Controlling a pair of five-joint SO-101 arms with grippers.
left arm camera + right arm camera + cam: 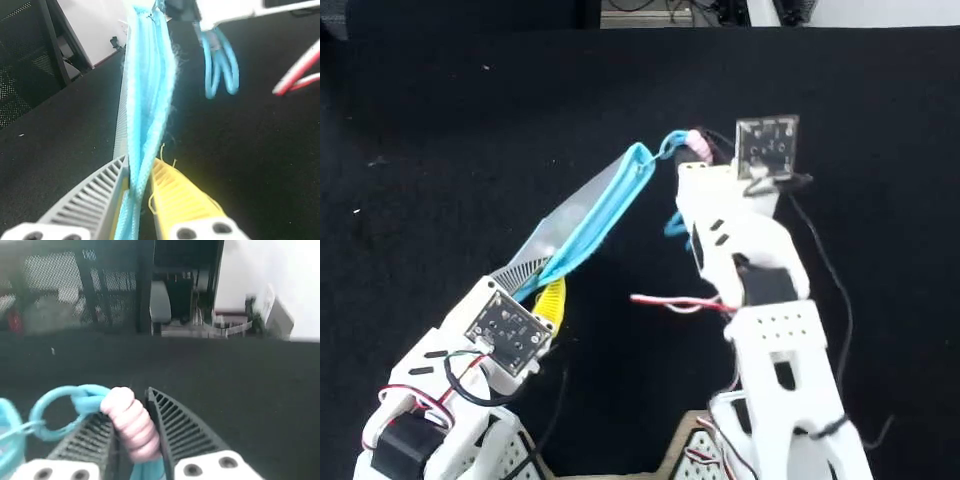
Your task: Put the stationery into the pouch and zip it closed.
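Note:
A slim pouch (590, 215) with a light-blue zip edge and a clear side hangs stretched above the black table, slanting from lower left to upper right. My left gripper (548, 290), one grey and one yellow finger, is shut on the pouch's lower end (147, 90). At the upper end my right gripper (698, 150) is shut on the pink coiled zip pull (131, 422), from which a blue cord loop (55, 405) sticks out. The zip edge looks drawn together along its visible length. Stationery inside cannot be made out.
Another blue cord loop (675, 225) dangles under the right arm. A red and white cable (670, 300) juts out from that arm at mid-table. Both arm bases stand at the front edge. Black cloth (440, 150) covers the table; mesh furniture (60, 295) stands beyond it.

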